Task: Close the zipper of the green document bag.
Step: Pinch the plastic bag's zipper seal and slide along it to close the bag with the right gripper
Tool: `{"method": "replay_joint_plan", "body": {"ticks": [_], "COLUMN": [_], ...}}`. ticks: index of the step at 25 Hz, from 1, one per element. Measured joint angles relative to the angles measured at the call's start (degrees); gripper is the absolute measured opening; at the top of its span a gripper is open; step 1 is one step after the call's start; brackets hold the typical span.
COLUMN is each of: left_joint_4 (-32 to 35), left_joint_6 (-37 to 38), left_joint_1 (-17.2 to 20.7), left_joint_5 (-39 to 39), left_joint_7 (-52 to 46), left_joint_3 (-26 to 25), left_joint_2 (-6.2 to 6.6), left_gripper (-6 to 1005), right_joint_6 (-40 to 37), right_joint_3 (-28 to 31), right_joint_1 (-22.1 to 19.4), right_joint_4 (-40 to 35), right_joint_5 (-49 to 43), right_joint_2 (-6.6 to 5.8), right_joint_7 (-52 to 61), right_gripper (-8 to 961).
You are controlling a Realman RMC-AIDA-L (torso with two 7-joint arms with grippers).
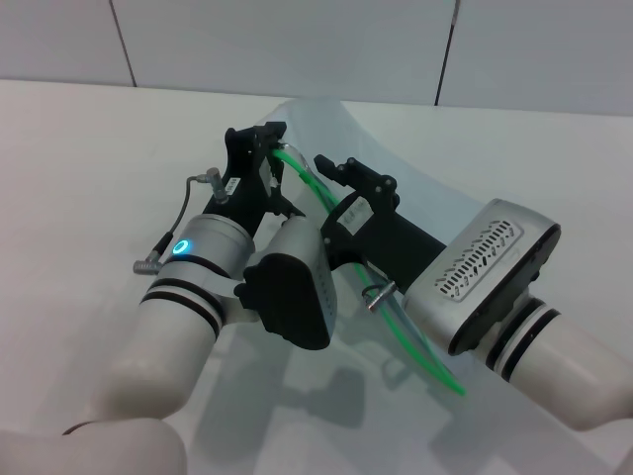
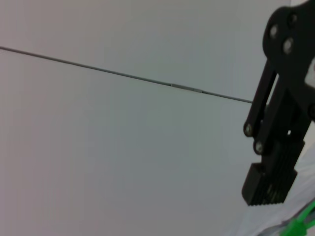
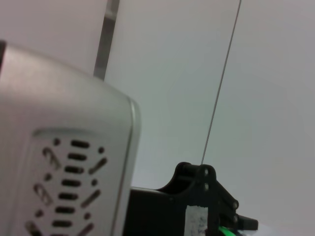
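The green document bag (image 1: 406, 163) is a translucent pale pouch, curved up off the white table between my two arms. Its zipper (image 1: 302, 183) is a bright green strip running from the far end by my left gripper toward the near right (image 1: 435, 366); the middle is hidden behind my right arm. My left gripper (image 1: 265, 148) is shut on the far end of the zip edge. One black finger (image 2: 269, 189) shows in the left wrist view, with a bit of zipper (image 2: 299, 225) beside it. My right gripper (image 1: 348, 176) hovers just right of the strip, close to the left one. The slider is not visible.
The white table (image 1: 79, 148) spreads to the left and behind. A panelled white wall (image 1: 297, 40) rises at the back. My left arm's dark wrist housing (image 1: 295, 287) and the right arm's silver vented housing (image 1: 485, 272) crowd the space over the bag.
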Motion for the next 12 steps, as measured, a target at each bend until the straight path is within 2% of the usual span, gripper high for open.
{"method": "replay_joint_plan", "body": {"ticks": [12], "left_joint_4": [0.1], "left_joint_6": [0.0], "left_joint_1": [-0.1], "left_joint_5": [0.6], "left_joint_7": [0.0], "left_joint_3": [0.3], "left_joint_2": [-0.03], "left_gripper": [51], "right_joint_6": [0.0], "right_joint_3": [0.4], "right_joint_1": [0.1], "right_joint_4": [0.8], "right_joint_5": [0.0], "right_joint_2": [0.17], "right_joint_7": [0.0], "right_gripper": [531]}}
